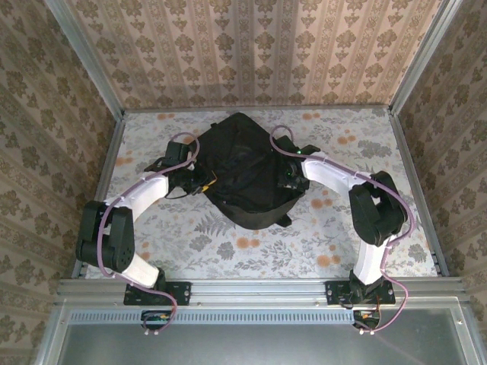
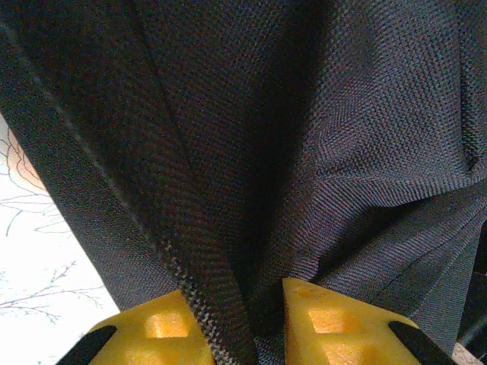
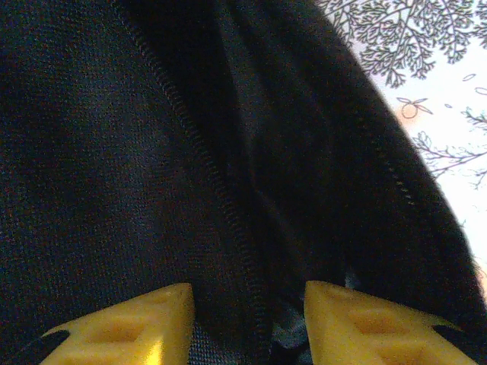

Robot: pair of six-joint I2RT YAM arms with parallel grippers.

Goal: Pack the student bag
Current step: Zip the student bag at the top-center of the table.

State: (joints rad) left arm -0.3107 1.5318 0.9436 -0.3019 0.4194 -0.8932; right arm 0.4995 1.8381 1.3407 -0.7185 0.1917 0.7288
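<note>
Top external view: the two arm bases sit at the near edge of the surface (image 1: 228, 251), and both arms reach inward and away toward the centre. The student bag (image 1: 243, 171) lies flat in the middle of the surface. Its long axis runs near to far and its rounded end points to the near side.

The left claw (image 1: 195, 179) is against the bag's left flank and the right claw (image 1: 292, 179) is against its right flank. Both sit about equally far along the bag, so neither arm is nearer. The bag lies directly between them, to the right of the left claw and to the left of the right claw.

Left wrist view: the fingers (image 2: 160, 331) are closed down onto a raised fold of black fabric that runs straight away from the claw.

Right wrist view: the fingers (image 3: 129, 323) stand on either side of a stitched seam. The fabric is too dark to show whether they pinch it, so the state of this claw cannot be told.

Judgement: the next move depends on this opposed, left-right arrangement. Drawing the claws apart would act across the bag's long axis and spread its top.
</note>
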